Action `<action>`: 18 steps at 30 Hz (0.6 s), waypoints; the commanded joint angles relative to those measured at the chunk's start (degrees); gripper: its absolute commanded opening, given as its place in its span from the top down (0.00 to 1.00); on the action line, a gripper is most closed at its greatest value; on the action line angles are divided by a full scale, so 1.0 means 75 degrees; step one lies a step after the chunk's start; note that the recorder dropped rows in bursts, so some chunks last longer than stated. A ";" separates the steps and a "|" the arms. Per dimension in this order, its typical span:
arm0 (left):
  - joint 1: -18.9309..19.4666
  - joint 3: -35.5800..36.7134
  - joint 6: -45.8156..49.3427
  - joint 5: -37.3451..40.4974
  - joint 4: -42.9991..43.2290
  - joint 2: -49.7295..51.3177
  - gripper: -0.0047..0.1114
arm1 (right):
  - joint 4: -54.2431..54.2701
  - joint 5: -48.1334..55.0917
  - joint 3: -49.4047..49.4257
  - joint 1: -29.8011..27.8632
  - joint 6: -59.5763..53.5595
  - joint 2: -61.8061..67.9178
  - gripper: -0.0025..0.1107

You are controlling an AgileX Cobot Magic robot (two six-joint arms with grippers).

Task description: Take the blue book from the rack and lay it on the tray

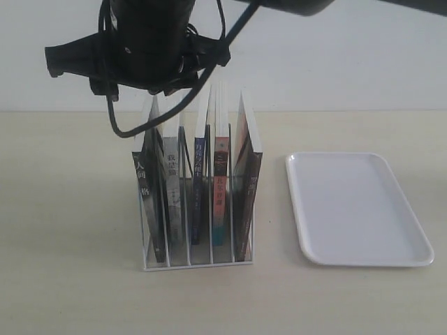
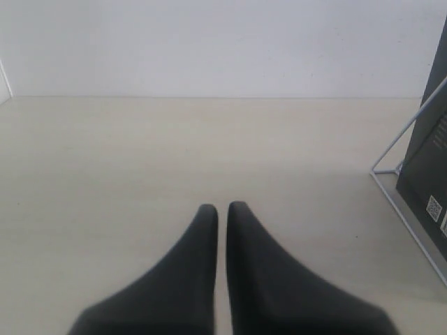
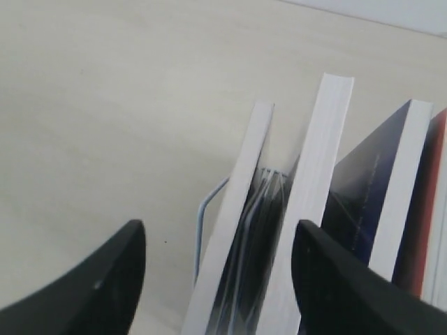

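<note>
The white wire rack (image 1: 199, 264) holds five upright books. The blue book (image 1: 199, 174), with its dark blue spine, stands in the middle slot. My right gripper (image 1: 164, 87) hangs over the rack's left end. In the right wrist view it (image 3: 220, 230) is open, its fingers straddling the tops of the two leftmost books, and the blue book (image 3: 363, 188) stands just beyond one finger. The white tray (image 1: 356, 209) lies bare to the right of the rack. My left gripper (image 2: 222, 209) is shut on nothing, low over the table beside a rack corner (image 2: 405, 132).
A red-and-teal spined book (image 1: 221, 188) stands right of the blue one, and black-spined books (image 1: 150, 195) fill the end slots, with a white-spined one left of the blue one. The right arm's cables (image 1: 126, 129) dangle over the rack's left side. Bare table lies in front of the rack and to its left.
</note>
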 commanded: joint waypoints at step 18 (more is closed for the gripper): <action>0.0001 0.0025 -0.0017 -0.0031 0.0009 -0.0026 0.92 | -0.0689 0.2003 -0.0037 -0.0010 -0.0705 -0.0744 0.86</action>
